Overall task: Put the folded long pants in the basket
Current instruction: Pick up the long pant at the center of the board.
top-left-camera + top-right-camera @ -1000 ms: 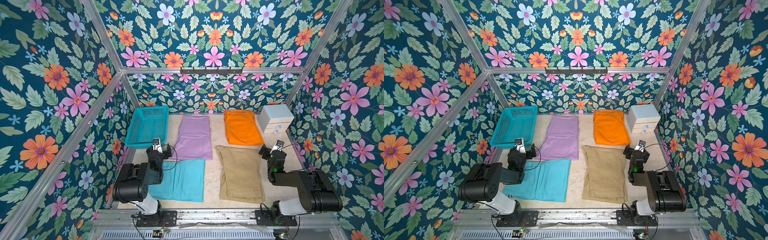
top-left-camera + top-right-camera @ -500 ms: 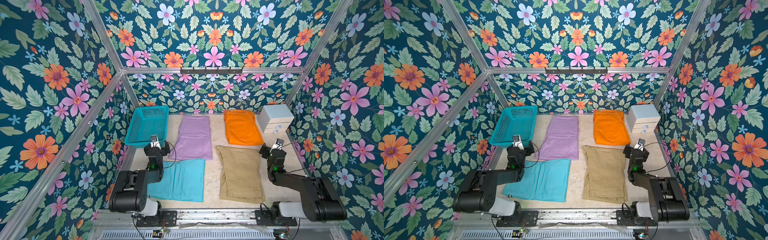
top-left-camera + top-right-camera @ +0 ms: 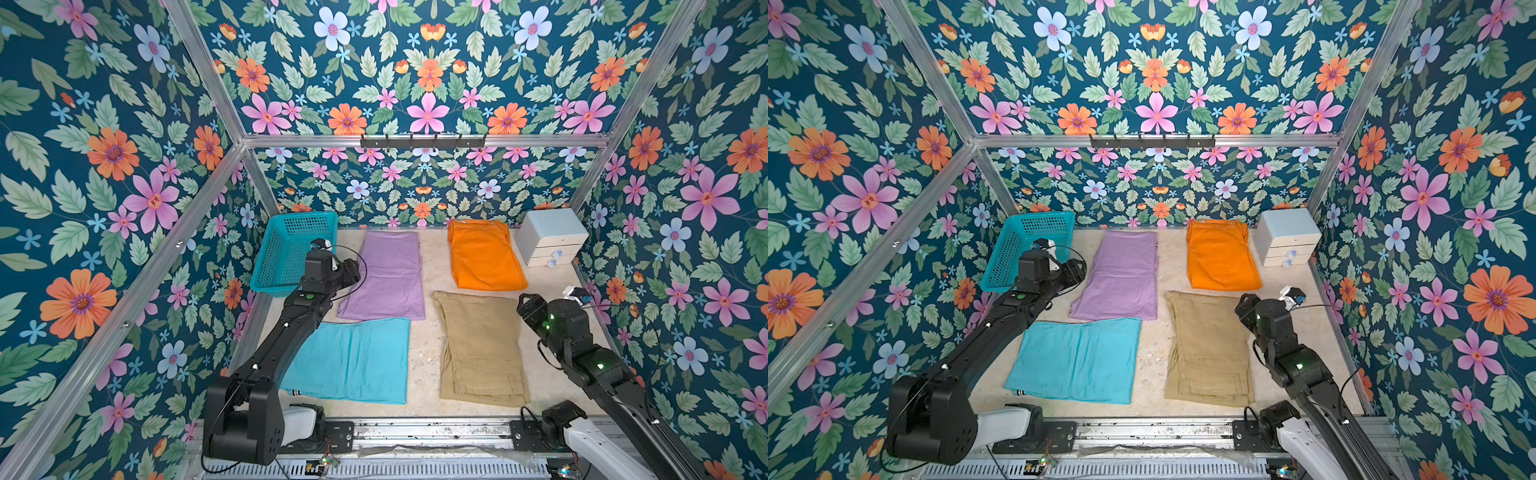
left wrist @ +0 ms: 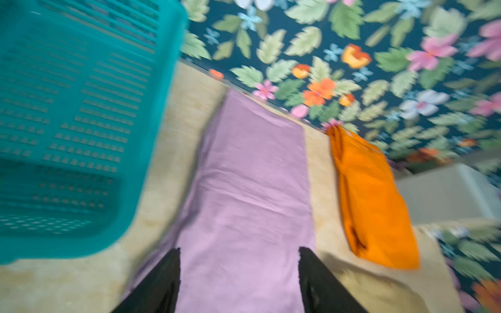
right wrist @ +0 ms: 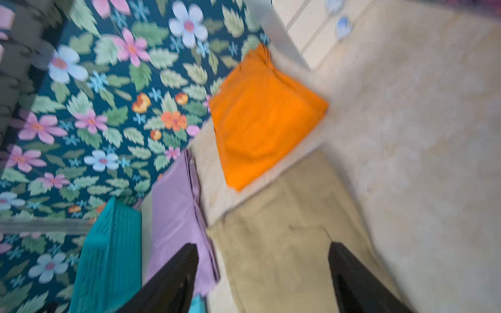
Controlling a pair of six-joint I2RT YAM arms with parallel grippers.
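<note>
Four folded long pants lie flat on the table: lilac (image 3: 388, 278), orange (image 3: 484, 257), turquoise (image 3: 353, 357) and khaki (image 3: 482, 349). The teal basket (image 3: 301, 217) stands at the back left with nothing in it. My left gripper (image 3: 350, 270) hovers open over the lilac pants' near left corner, beside the basket; in the blurred left wrist view its fingers (image 4: 162, 281) straddle lilac cloth (image 4: 244, 189). My right gripper (image 3: 527, 303) is open above the khaki pants' far right edge, and khaki cloth (image 5: 271, 244) shows between its jaws.
A pale grey-blue drawer box (image 3: 550, 237) stands at the back right, next to the orange pants. Flowered walls with metal frame bars close in the table on three sides. A strip of bare table (image 3: 428, 345) runs between the turquoise and khaki pants.
Both arms have stretched out from their folded pose. The left wrist has moved back and right, from above the turquoise pants to the lilac pair. The right wrist has barely shifted.
</note>
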